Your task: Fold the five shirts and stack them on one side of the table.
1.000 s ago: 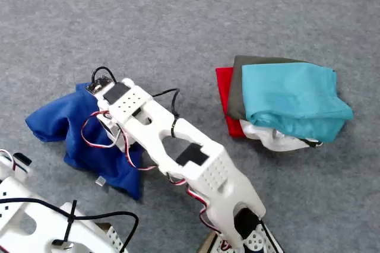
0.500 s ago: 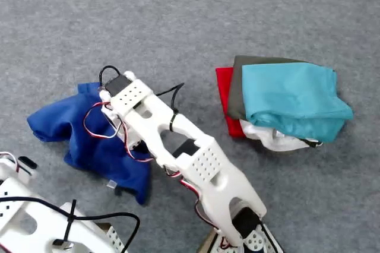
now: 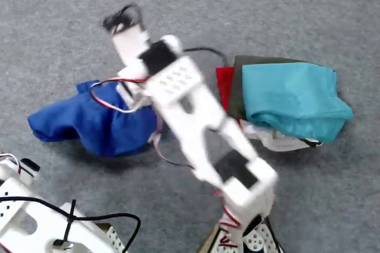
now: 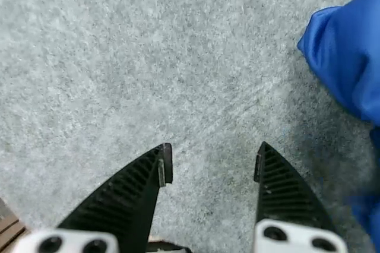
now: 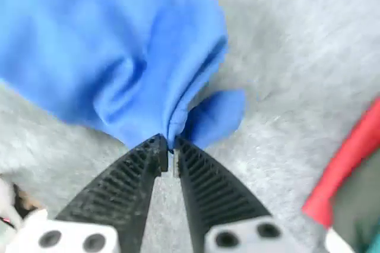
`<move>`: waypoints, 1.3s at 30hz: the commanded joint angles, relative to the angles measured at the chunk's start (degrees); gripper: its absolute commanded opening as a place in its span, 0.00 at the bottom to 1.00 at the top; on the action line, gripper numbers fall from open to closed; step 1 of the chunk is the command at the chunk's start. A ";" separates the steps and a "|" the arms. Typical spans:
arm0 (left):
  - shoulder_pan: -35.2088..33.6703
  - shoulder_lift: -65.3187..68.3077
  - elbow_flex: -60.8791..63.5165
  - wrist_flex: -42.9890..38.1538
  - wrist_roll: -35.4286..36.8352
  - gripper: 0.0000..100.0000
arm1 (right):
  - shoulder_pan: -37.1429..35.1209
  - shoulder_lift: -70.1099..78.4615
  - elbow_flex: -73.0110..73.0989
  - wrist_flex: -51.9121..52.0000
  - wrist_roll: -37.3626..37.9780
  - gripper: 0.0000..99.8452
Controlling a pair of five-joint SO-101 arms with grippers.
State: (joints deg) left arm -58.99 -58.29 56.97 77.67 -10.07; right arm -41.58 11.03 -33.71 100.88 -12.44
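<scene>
Right jaws clamped shut on a fold of the blue shirt (image 3: 95, 125). It lies crumpled, long axis across desk (image 3: 297, 21), stack (image 3: 285, 101) well apart beyond its far end. Left jaws part open, empty, near the shirt's other end.

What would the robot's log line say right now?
right gripper: shut on blue shirt | left gripper: open over table | stack: red, grey, teal, white shirts
</scene>
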 commanded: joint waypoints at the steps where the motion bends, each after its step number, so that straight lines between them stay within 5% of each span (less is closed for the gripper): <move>1: 5.19 -0.84 -0.35 -2.29 0.18 0.23 | 3.38 -11.47 -0.84 -2.11 -0.18 0.00; 11: 21.80 -0.22 2.46 -19.52 14.68 0.23 | 12.97 -2.15 -0.22 -6.15 11.08 0.00; 16: 23.30 -0.13 2.29 -23.74 17.49 0.23 | 14.29 7.69 2.86 -10.73 20.66 0.00; 23: 23.47 5.32 -3.25 -23.74 19.08 0.23 | 15.34 17.45 6.73 -23.65 21.10 0.00; 30: 26.37 31.34 -21.36 -19.08 22.68 0.23 | 22.81 22.90 11.82 -37.71 8.79 0.00; 39: 37.45 58.95 -57.85 -7.82 29.36 0.23 | 23.60 23.25 12.09 -38.24 8.00 0.00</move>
State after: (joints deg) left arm -24.53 -5.54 12.48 67.91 17.36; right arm -18.81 34.51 -21.67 63.78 -3.91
